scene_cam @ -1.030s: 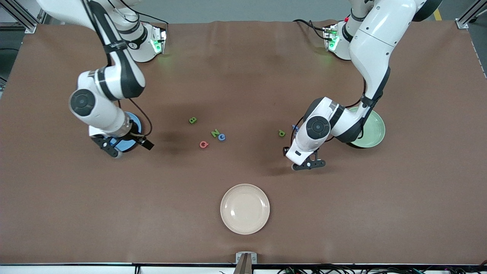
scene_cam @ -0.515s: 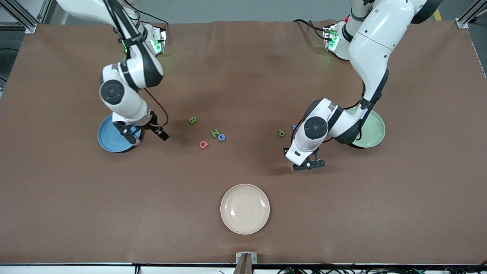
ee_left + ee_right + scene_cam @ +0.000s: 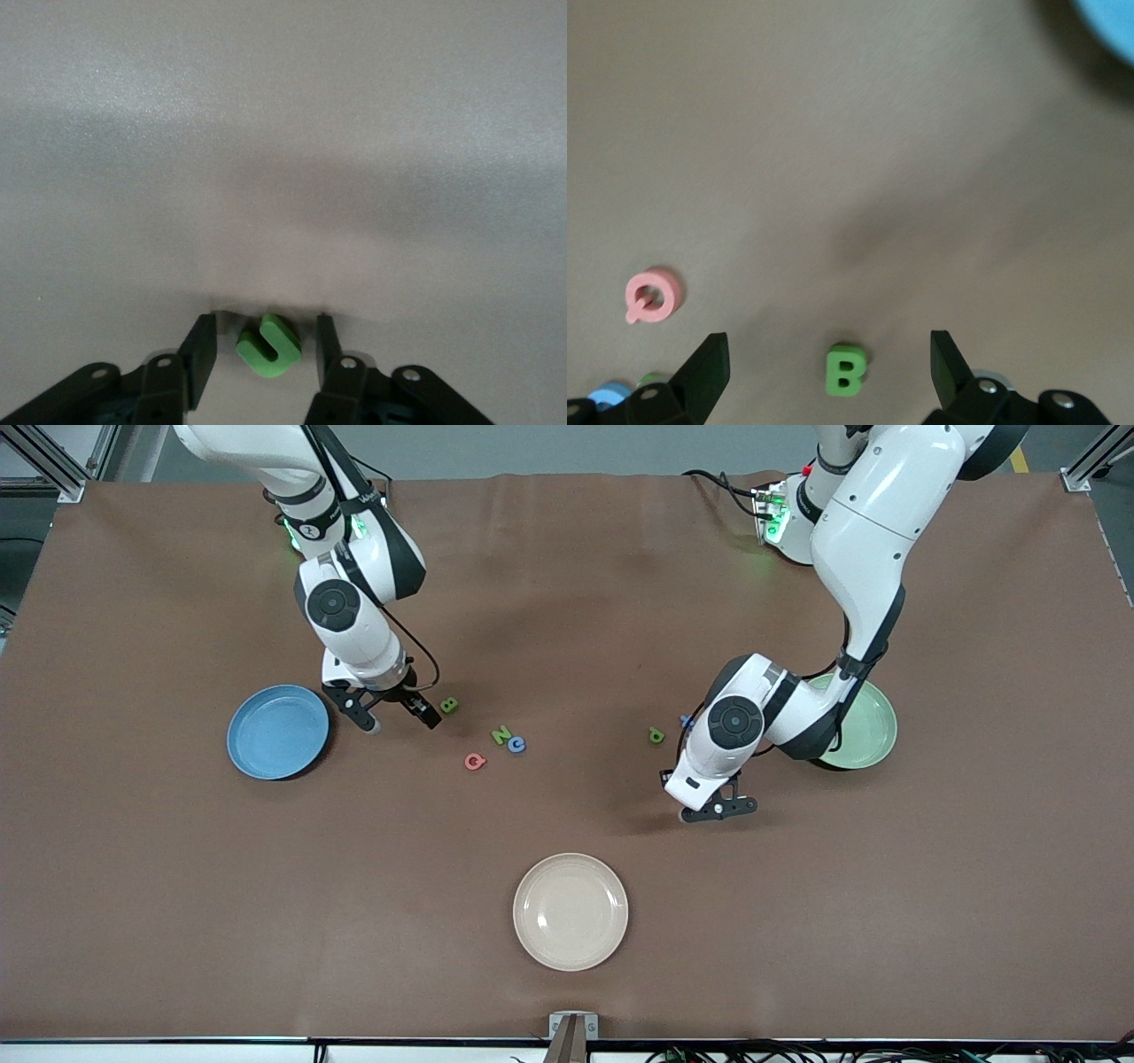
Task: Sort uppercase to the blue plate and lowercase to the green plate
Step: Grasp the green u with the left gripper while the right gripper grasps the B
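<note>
We found the uppercase letters loose on the brown table (image 3: 567,602): a green B (image 3: 449,705), a green N (image 3: 501,734), a blue G (image 3: 516,744) touching it, and a pink Q (image 3: 475,761) nearest the front camera. Each read plainly as its own letter.

The blue plate (image 3: 278,732) lay toward the right arm's end, the green plate (image 3: 864,731) toward the left arm's.

The right gripper (image 3: 829,363) hung over the B, jaws wide and holding nothing.

The left gripper (image 3: 266,343) sat low, jaws half closed around a small green u-shaped letter (image 3: 268,345); we could not tell whether they touched it. A green p (image 3: 656,735) lay nearby.
</note>
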### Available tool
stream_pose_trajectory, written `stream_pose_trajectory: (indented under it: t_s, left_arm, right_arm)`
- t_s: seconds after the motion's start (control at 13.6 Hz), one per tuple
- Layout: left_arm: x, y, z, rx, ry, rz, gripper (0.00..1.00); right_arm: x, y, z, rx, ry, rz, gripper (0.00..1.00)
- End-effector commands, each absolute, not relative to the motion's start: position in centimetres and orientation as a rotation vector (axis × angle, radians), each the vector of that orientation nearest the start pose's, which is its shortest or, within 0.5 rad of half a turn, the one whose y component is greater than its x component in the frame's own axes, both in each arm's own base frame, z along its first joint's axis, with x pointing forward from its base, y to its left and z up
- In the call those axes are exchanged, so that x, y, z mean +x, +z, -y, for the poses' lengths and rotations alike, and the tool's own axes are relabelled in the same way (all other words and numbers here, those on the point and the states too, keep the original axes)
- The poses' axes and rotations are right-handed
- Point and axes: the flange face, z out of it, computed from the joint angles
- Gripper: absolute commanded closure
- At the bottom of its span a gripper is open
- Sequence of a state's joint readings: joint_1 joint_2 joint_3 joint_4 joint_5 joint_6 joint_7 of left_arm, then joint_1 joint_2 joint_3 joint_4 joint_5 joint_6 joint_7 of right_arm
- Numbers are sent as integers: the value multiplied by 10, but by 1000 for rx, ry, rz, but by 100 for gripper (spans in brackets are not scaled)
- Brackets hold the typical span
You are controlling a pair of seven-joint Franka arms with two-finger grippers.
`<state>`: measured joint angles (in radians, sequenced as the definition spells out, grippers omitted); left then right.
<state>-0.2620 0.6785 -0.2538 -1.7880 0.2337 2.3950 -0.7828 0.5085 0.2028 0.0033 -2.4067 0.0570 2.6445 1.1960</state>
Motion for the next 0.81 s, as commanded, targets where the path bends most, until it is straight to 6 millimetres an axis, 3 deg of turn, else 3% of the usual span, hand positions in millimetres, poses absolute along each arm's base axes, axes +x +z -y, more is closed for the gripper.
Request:
stream_pose_trajectory:
  t_s: [0.0, 0.29, 0.51, 0.74]
  left_arm:
    - [573, 175, 313, -3111, 26, 232, 51]
    - [573, 175, 315, -3112, 21, 268, 64]
    - [574, 180, 313, -3107, 11, 327, 74]
    - [575, 209, 304, -3105, -24, 331, 78]
  right_arm:
    - [430, 216, -255, -2883, -10, -1127, 0]
    - [418, 184, -260, -2931, 43, -1124, 0]
    - [413, 176, -270, -2904, 24, -1158, 6]
    - [410, 176, -275, -2904, 24, -1148, 13]
